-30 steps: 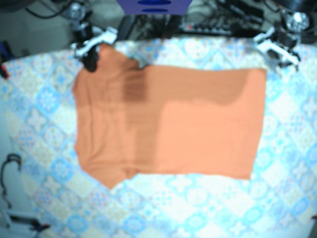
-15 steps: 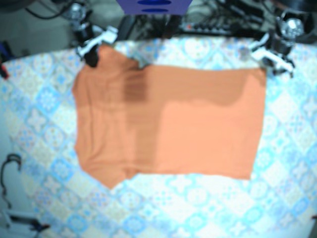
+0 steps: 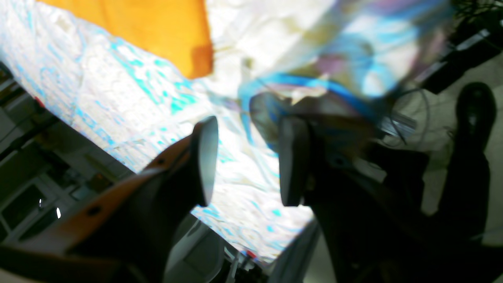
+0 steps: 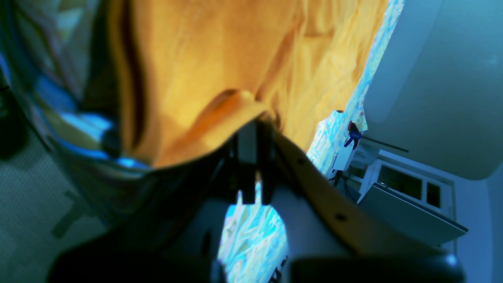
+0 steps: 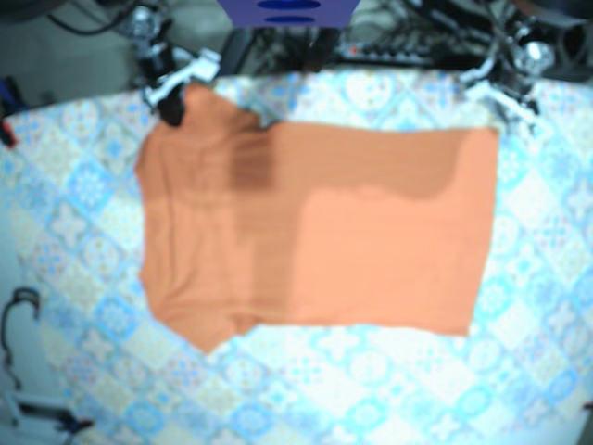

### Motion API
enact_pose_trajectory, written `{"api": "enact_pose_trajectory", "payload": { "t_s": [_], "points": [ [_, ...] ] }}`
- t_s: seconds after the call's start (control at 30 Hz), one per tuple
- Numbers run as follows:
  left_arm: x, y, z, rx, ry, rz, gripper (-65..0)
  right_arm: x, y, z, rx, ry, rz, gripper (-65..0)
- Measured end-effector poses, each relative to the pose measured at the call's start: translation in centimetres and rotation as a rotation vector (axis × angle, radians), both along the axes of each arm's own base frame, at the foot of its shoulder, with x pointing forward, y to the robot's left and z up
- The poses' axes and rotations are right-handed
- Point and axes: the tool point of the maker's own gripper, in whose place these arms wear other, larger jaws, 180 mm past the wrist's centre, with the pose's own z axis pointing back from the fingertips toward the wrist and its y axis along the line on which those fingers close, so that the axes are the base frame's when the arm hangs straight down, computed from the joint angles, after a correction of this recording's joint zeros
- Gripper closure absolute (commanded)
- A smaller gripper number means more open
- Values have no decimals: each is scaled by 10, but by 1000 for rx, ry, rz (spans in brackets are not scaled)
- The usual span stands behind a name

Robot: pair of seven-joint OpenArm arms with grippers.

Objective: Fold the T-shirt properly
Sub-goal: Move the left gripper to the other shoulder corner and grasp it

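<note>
An orange T-shirt (image 5: 315,232) lies spread flat on the patterned tablecloth, with a shadow falling along its top and left part. At the shirt's far left corner my right gripper (image 5: 172,109) is shut on the fabric. In the right wrist view a fold of orange cloth (image 4: 220,59) drapes over the closed right gripper (image 4: 253,125). My left gripper (image 5: 505,95) hovers just beyond the shirt's far right corner. In the left wrist view the left gripper (image 3: 248,161) is open and holds nothing, and the shirt corner (image 3: 157,31) lies apart from it.
The blue and white tablecloth (image 5: 371,380) reaches past the shirt on every side. Dark cables and equipment (image 5: 408,42) crowd the table's back edge. A loose cable (image 5: 18,320) lies at the near left. The table's edge (image 3: 275,236) drops off just below the left gripper.
The left gripper has come down toward the table, staying off the shirt corner. The right gripper and the shirt have not moved.
</note>
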Motion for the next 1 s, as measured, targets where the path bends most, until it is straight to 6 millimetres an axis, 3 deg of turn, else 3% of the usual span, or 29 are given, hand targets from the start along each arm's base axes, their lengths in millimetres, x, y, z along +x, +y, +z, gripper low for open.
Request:
{"api": "enact_pose_trajectory", "payload": {
  "t_s": [0.13, 0.43, 1.0],
  "points": [
    [15, -4, 0, -24, -27, 14, -251, 0, 0, 0, -1, 0, -2, 0],
    [21, -3, -15, 11, -8, -3, -251, 0, 0, 0, 0, 0, -2, 0],
    [31, -8, -17, 43, -23, 9, -251, 0, 0, 0, 1, 0, 0, 0]
  ]
}}
